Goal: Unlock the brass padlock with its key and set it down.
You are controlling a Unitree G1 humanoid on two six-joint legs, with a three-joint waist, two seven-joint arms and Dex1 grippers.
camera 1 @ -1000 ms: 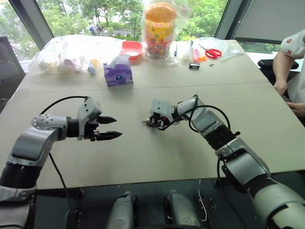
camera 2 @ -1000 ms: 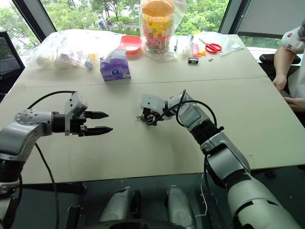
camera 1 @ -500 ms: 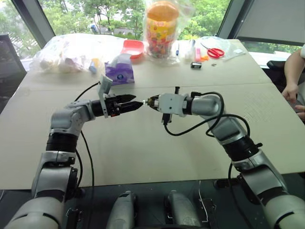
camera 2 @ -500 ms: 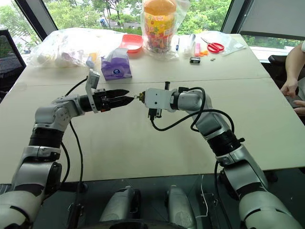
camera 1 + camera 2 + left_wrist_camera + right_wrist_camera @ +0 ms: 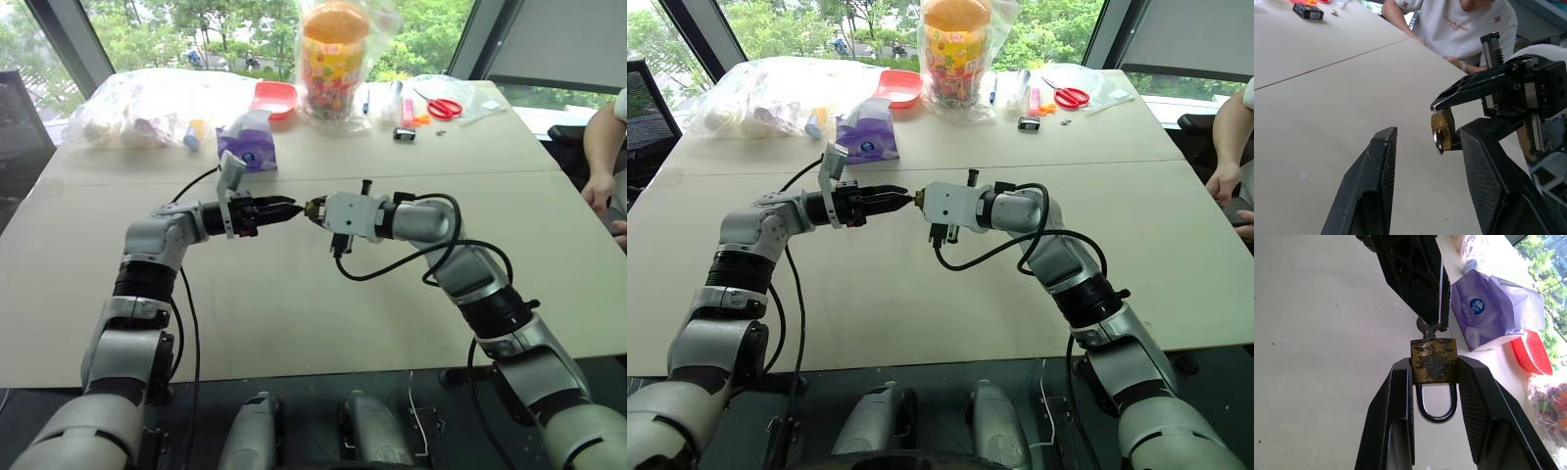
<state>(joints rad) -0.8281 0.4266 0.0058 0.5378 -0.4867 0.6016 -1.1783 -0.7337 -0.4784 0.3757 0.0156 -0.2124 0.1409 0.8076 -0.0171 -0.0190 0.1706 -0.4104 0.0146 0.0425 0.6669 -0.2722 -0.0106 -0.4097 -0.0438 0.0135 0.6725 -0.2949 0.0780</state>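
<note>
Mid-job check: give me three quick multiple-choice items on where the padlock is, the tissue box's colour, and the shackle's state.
1. Where is the small brass padlock?
A. flat on the table
B. between the right gripper's black fingers
C. in the person's hand

2. What colour is the tissue box?
A. purple
B. green
C. yellow

3. What state is the padlock's silvery shackle in?
A. swung open
C. removed
B. closed in the body

Answers: 1 B, fingers clamp its sides; 2 A, purple pack; 3 B, both legs seated.
</note>
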